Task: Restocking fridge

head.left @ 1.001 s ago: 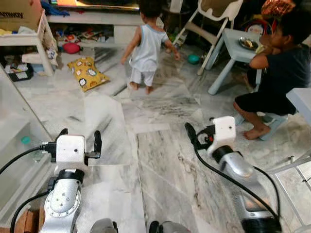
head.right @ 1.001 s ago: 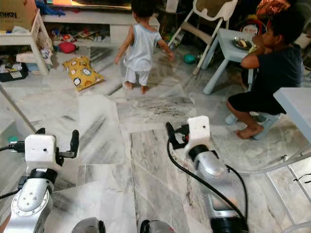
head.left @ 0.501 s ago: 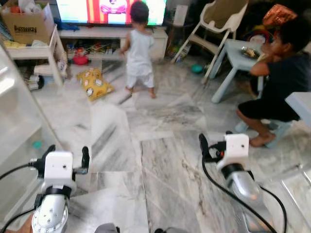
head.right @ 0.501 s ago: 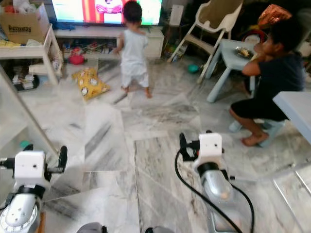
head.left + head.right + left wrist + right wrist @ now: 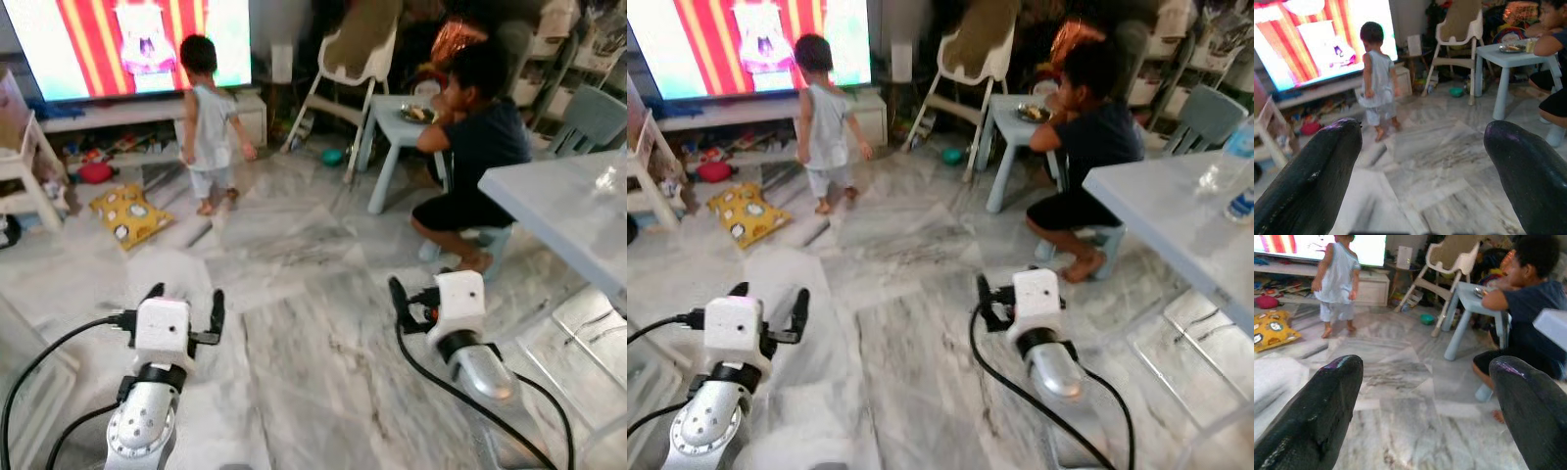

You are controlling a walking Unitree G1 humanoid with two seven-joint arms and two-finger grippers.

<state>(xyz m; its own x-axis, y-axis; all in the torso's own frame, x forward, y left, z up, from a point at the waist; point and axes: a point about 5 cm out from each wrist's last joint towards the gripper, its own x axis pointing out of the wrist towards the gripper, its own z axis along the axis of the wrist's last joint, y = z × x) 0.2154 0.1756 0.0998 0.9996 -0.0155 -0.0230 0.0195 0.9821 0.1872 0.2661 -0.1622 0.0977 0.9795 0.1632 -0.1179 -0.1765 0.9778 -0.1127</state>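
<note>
While empty, two splayed pincers: left pincer (image 5: 184, 301), right pincer (image 5: 411, 299).

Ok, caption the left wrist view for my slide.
Open left gripper faces a marble floor, a standing child and a lit television.

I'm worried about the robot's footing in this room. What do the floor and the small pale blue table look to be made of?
The floor looks like polished marble or marble-look tile: grey veins, seams between slabs, a soft sheen, so it may be slick. The small table looks like moulded plastic: uniform pale blue, matte, rounded legs, though painted wood can't be ruled out.
</note>
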